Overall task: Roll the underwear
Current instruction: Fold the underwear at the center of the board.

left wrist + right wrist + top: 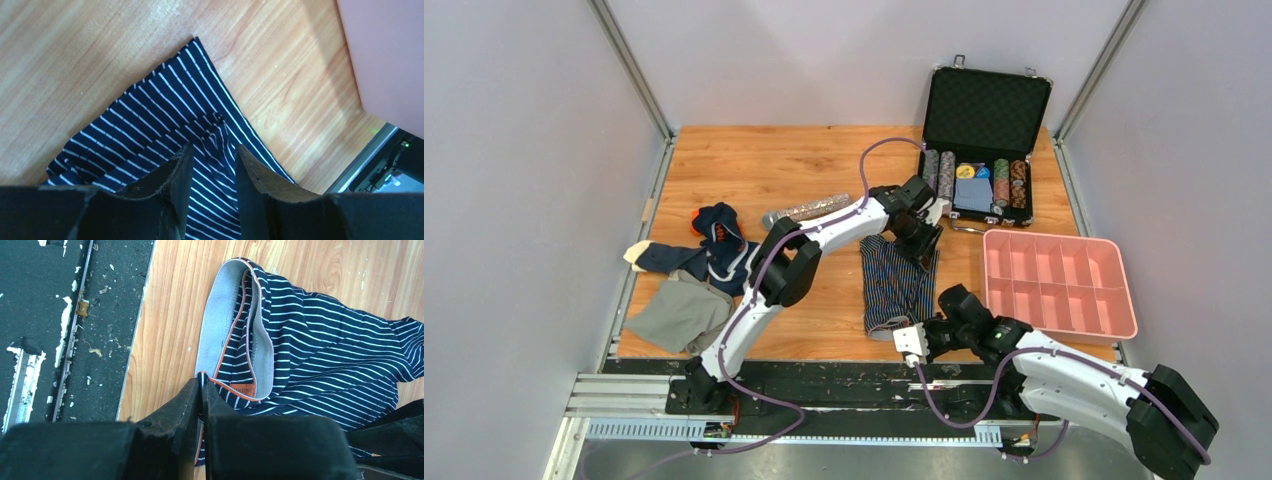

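Note:
The striped underwear [896,282] lies flat in the middle of the table, navy with thin white stripes and a grey waistband [220,325] edged in orange at its near end. My right gripper [201,385] is shut on the waistband's edge near the table's front edge; it also shows in the top view [911,337]. My left gripper [214,152] is open and hovers over the far leg end of the striped cloth [165,120]; it also shows in the top view [921,235]. The plain navy underwear [714,245] with orange markings lies crumpled at the left.
A flat grey cloth [679,312] lies at the near left. A pink divided tray [1056,280] stands at the right. An open black case of poker chips [984,150] stands at the back right. A glittery tube [809,209] lies behind the left arm.

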Action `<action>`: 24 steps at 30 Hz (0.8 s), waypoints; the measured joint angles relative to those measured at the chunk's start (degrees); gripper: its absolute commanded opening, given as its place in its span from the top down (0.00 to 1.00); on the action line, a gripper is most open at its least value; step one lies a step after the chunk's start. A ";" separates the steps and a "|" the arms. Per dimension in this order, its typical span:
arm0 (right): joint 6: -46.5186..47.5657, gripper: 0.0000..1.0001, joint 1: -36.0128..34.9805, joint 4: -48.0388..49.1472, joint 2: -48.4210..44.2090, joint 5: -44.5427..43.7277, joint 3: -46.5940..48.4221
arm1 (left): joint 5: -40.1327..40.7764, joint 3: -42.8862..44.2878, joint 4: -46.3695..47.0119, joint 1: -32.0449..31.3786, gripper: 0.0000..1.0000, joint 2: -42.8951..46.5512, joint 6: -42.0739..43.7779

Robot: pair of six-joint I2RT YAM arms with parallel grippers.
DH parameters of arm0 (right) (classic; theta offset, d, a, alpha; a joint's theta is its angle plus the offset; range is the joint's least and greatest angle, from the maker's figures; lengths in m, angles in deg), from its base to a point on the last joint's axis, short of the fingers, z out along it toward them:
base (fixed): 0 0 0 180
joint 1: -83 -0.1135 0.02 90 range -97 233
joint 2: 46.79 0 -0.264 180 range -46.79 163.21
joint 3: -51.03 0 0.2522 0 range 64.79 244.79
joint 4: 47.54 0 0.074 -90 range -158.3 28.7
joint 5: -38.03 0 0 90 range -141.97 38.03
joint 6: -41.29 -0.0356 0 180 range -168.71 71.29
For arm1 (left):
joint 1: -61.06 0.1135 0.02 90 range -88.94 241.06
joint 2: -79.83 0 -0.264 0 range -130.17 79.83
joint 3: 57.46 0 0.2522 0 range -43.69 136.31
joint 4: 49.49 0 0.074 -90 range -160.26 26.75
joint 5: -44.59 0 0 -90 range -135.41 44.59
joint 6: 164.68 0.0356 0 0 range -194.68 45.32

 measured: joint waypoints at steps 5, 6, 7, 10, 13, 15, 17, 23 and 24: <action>0.00 0.93 0.00 0.02 0.35 0.17 0.02 | -0.13 1.42 0.20 0.07 0.76 -1.84 0.04; 0.00 0.93 0.00 0.00 0.35 0.17 0.07 | -0.07 1.57 0.28 0.04 0.82 -1.90 -0.07; 0.00 0.94 0.00 0.00 0.37 0.17 0.11 | -0.04 1.68 0.44 0.04 0.85 -1.99 -0.04; 0.00 0.97 0.00 0.02 0.37 0.20 0.22 | 0.04 1.73 0.59 0.04 1.00 -2.01 -0.37; -0.04 1.00 0.00 -0.02 0.37 0.11 0.26 | 0.48 1.75 0.70 0.04 1.00 -2.01 -0.26; -0.07 1.00 0.00 -0.15 0.31 0.00 0.46 | 0.92 1.84 0.61 0.04 1.00 -2.01 -0.24; -0.02 1.00 0.00 -0.46 -0.09 -0.39 0.87 | 1.29 1.86 0.55 0.11 1.00 -1.95 -0.24; 0.63 1.00 0.22 -2.51 -2.80 -0.96 3.21 | 1.38 1.86 -0.02 1.16 1.00 -1.14 -0.20; 0.94 1.00 0.44 -3.10 -3.28 -0.94 3.78 | 1.46 1.86 -0.13 1.40 1.00 -0.85 -0.20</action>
